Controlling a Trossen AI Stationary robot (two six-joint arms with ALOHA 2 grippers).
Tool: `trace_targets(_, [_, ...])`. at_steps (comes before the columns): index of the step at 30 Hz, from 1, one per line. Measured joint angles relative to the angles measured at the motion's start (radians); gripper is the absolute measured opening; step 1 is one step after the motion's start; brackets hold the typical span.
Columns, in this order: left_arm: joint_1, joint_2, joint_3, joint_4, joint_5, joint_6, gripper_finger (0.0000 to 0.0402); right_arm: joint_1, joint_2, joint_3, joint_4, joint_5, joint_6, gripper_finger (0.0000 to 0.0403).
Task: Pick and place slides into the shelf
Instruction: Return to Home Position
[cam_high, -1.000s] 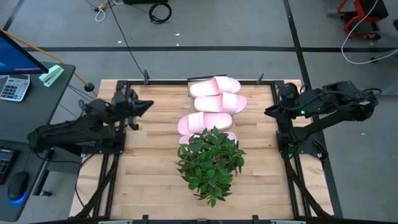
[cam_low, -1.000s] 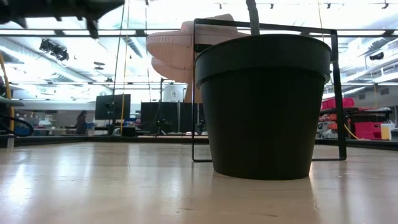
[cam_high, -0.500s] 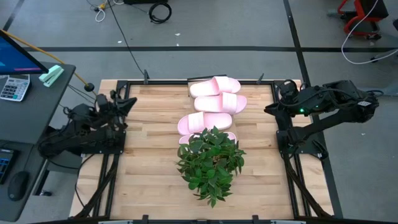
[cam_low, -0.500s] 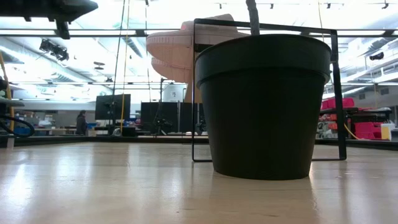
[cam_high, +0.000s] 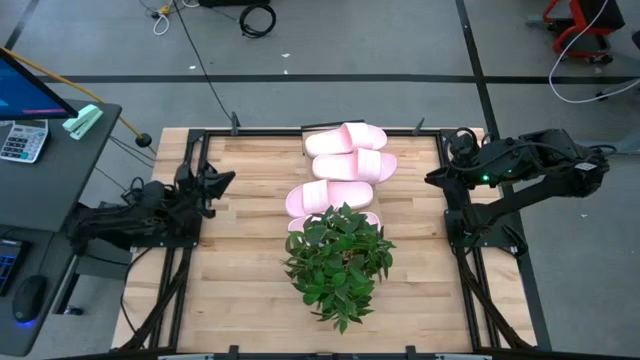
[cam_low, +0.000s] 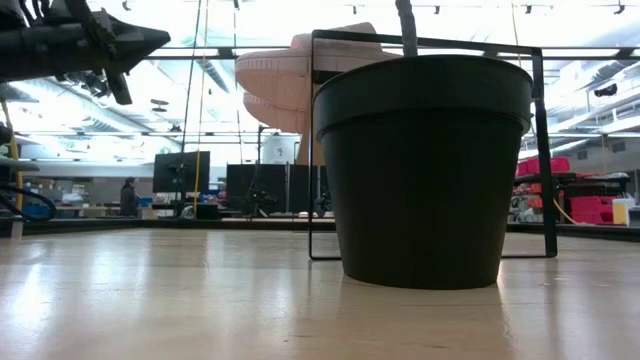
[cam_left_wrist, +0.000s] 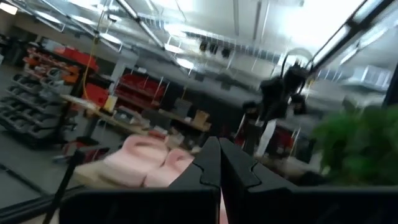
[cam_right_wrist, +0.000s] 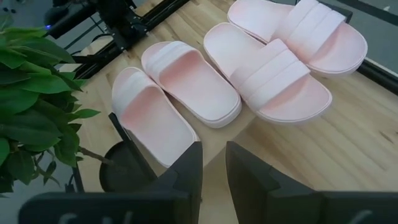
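Now four pink foam slides (cam_high: 340, 165) lie in a row at counter (cam_high: 250, 280) centre by the potted plant (cam_high: 338, 262); likely light and soft, so pinch the strap. Left gripper (cam_high: 224, 180) fingers closed and empty; right gripper (cam_high: 434, 179) fingers narrowly apart.

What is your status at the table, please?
Left gripper shut, empty, at table's left edge; right gripper open, empty, at right edge. Four slides in a row, none held. Potted plant overhangs the row's end.
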Motion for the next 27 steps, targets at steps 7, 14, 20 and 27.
trace_targets(7, [-0.148,0.0,-0.012,-0.013,-0.142,0.099,0.0,0.0,0.0,0.0,0.0,-0.002,0.023,0.0077])
trace_targets(14, [-0.196,-0.04,0.033,-0.028,-0.216,0.228,0.0,0.0,0.0,0.0,0.0,-0.002,0.025,0.0077])
trace_targets(20, [-0.195,-0.044,0.083,-0.163,-0.172,0.184,0.0,0.0,0.0,0.0,0.0,-0.002,0.023,0.0077])
trace_targets(27, [-0.194,-0.041,0.041,-0.148,-0.117,0.156,0.0,0.0,0.0,0.0,0.0,-0.002,0.022,0.0077])
